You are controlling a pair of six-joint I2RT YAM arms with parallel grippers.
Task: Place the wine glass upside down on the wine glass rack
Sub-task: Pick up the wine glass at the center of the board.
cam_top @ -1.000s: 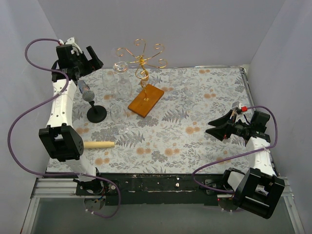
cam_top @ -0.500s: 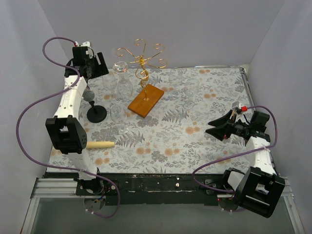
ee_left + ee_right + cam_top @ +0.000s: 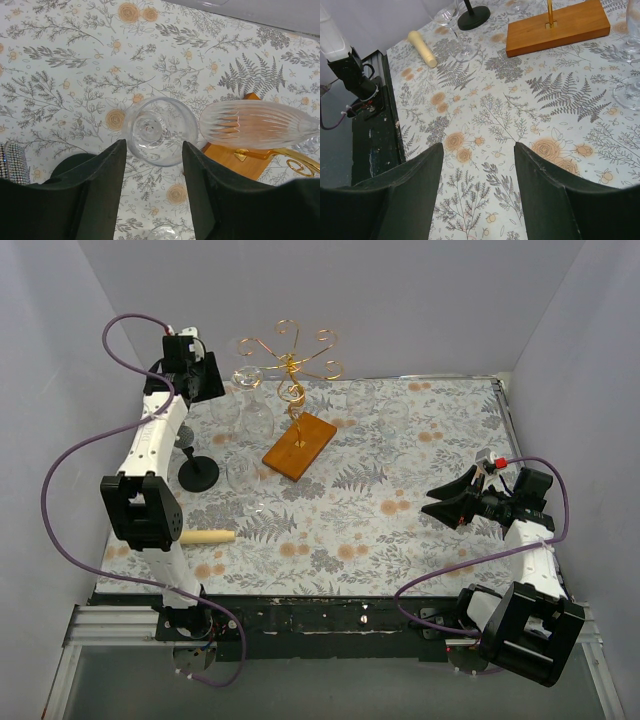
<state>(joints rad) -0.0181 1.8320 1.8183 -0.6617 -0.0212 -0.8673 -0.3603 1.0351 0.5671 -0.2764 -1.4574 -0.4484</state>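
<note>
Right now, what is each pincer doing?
Left pincer: open, holding nothing; a glass stands below it.
Right pincer: open, empty.

a black round-footed microphone stand (image 3: pixel 198 475) stands at centre left of the top view on a floral tablecloth (image 3: pixel 400 470). a cream wooden dowel (image 3: pixel 205 536) lies flat at lower left, well apart from it. the microphone's glittery head (image 3: pixel 12 161) shows at the left wrist view's left edge.
</note>
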